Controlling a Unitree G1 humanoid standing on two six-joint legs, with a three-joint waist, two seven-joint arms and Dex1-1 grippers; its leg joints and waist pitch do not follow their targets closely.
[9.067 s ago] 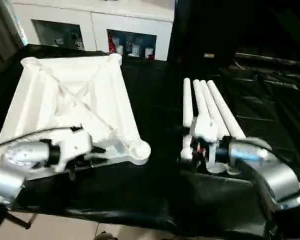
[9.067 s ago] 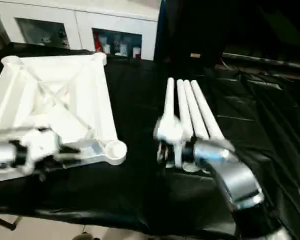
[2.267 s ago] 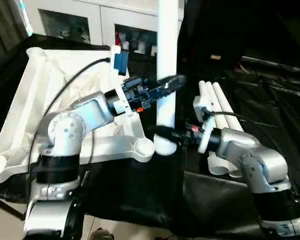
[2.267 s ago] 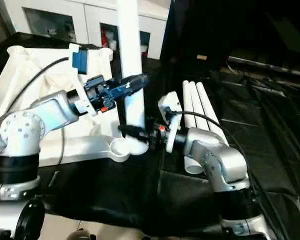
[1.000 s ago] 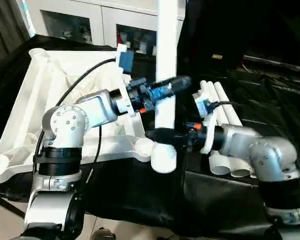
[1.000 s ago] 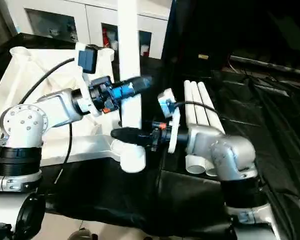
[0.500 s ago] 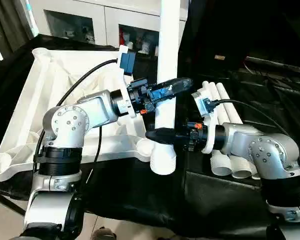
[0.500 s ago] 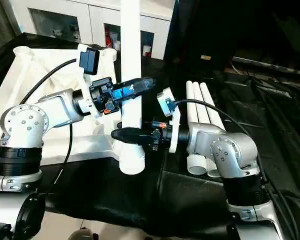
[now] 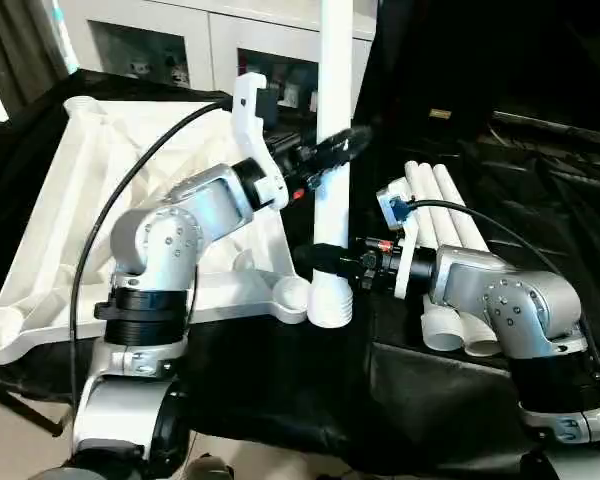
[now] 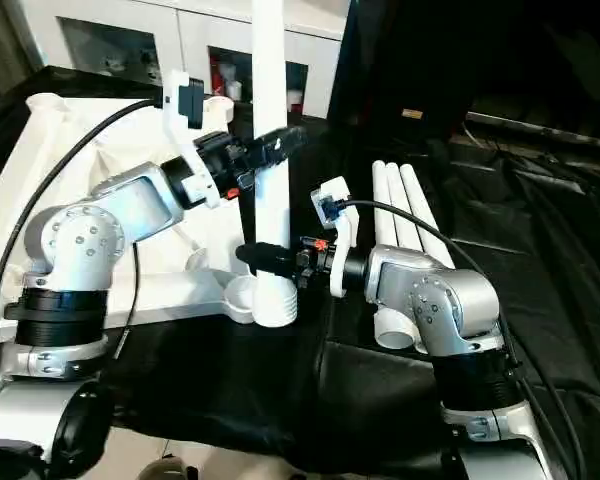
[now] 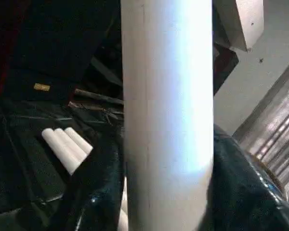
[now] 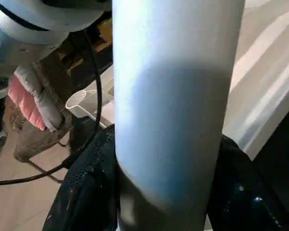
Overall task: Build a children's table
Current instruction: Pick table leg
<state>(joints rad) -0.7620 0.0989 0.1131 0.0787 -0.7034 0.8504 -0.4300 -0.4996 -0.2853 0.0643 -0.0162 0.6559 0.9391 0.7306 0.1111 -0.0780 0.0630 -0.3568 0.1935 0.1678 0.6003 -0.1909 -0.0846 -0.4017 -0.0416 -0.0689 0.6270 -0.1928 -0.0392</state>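
The children's table top [image 9: 90, 190] lies upside down on the left, ribbed side up, with a round corner socket [image 9: 292, 293] at its near right corner. One white leg [image 9: 332, 210] stands upright just right of that socket, its ribbed lower end [image 9: 330, 305] hanging beside it. My left gripper [image 9: 338, 148] is shut on the leg high up. My right gripper [image 9: 325, 258] is shut on it lower down. The leg [image 11: 168, 110] runs between the fingers in the left wrist view, and likewise the leg [image 12: 173, 96] in the right wrist view. Three more legs [image 9: 450, 215] lie side by side on the right.
A black cloth [image 9: 280, 380] covers the work surface and hangs over its near edge. A white cabinet [image 9: 180, 40] with glass doors stands behind the table top. Dark covered shapes [image 9: 540, 160] fill the far right. Pale floor [image 9: 10, 450] shows at the lower left.
My left forearm has swung up and its gripper now sits higher on the leg. The leg's lower end has risen a little and stands closer beside the corner socket.
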